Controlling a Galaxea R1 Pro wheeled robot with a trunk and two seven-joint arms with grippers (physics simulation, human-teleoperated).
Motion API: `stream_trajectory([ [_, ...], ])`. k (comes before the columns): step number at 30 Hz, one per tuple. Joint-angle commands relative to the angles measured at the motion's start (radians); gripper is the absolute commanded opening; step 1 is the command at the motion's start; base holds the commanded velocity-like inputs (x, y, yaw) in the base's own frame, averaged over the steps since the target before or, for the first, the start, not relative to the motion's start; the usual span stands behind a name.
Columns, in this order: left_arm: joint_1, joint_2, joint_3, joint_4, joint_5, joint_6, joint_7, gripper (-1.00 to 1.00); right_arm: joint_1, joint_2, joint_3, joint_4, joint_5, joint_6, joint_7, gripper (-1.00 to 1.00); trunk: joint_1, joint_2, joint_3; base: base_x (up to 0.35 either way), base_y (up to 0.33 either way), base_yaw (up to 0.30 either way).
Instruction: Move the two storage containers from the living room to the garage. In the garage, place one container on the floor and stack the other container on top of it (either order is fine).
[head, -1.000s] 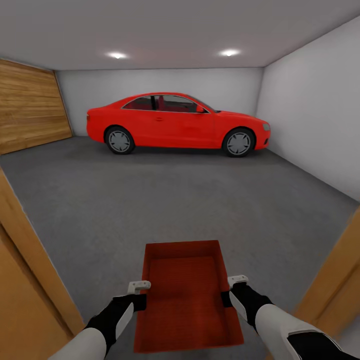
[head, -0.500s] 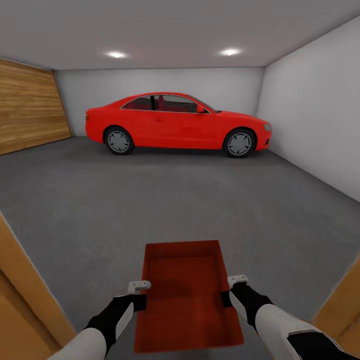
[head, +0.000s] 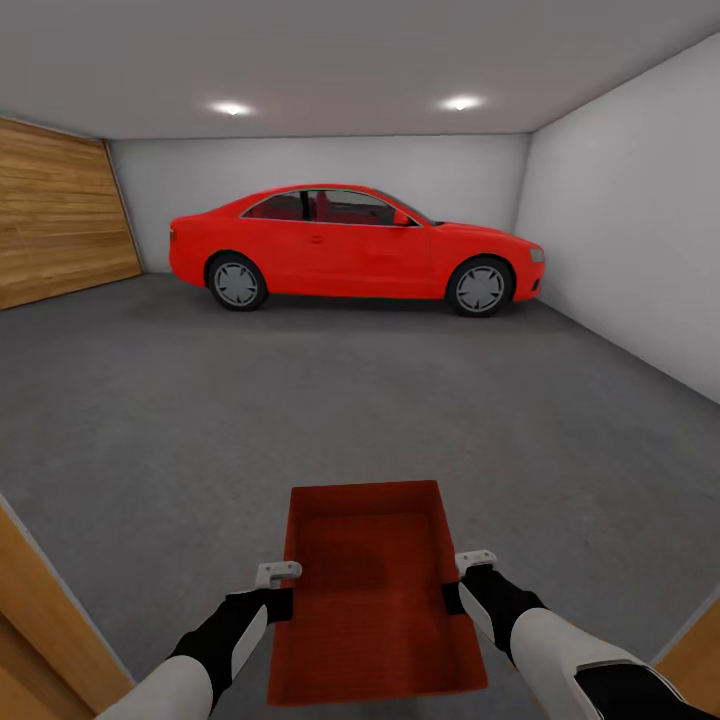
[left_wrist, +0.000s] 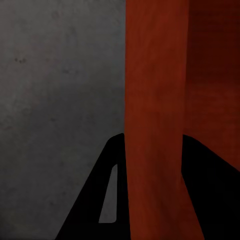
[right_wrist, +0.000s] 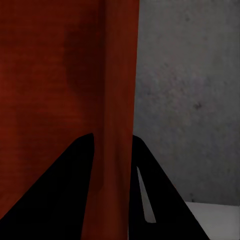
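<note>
One red-orange storage container hangs low in front of me over the garage's dark grey concrete floor, carried between both arms. My left gripper is shut on its left side wall, and my right gripper is shut on its right side wall. In the left wrist view the container wall runs between the gripper's black fingers. In the right wrist view the other wall is pinched the same way by the gripper, with floor beside it.
A red car is parked across the far end. A wide wooden panelled door lines the left wall and a white wall the right. Wooden door-frame edges show at the lower corners. Open concrete stretches ahead.
The view has moved forward through the doorway, so the wooden frame edges slid outward and down. The container stays held the same way between both grippers.
</note>
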Motion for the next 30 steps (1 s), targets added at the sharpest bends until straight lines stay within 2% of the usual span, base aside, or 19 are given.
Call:
stream_trajectory([
  [1, 0.0, 0.0, 0.007, -0.002, -0.01, 0.007, 0.005, -1.0, -0.001, 0.0, 0.002, -0.002, 0.004, 0.008, -0.002, -1.0, 0.0, 0.0, -0.001, 0.006, 0.0, 0.0],
  [8, 0.0, 0.0, 0.006, -0.002, -0.01, 0.007, 0.005, -1.0, -0.001, 0.0, 0.002, -0.002, 0.004, 0.008, -0.002, -1.0, 0.0, 0.0, -0.001, 0.123, 0.0, 0.0],
  [22, 0.001, 0.0, 0.006, -0.002, -0.01, 0.007, 0.005, -1.0, -0.001, 0.0, 0.002, -0.002, 0.004, 0.008, -0.002, -1.0, 0.0, 0.0, -0.001, 0.325, 0.0, 0.0],
  [30, 0.001, 0.0, 0.008, -0.002, -0.01, 0.007, 0.005, -1.0, -0.001, 0.0, 0.002, -0.002, 0.004, 0.008, -0.002, -1.0, 0.0, 0.0, -0.001, 0.072, 0.0, 0.0],
])
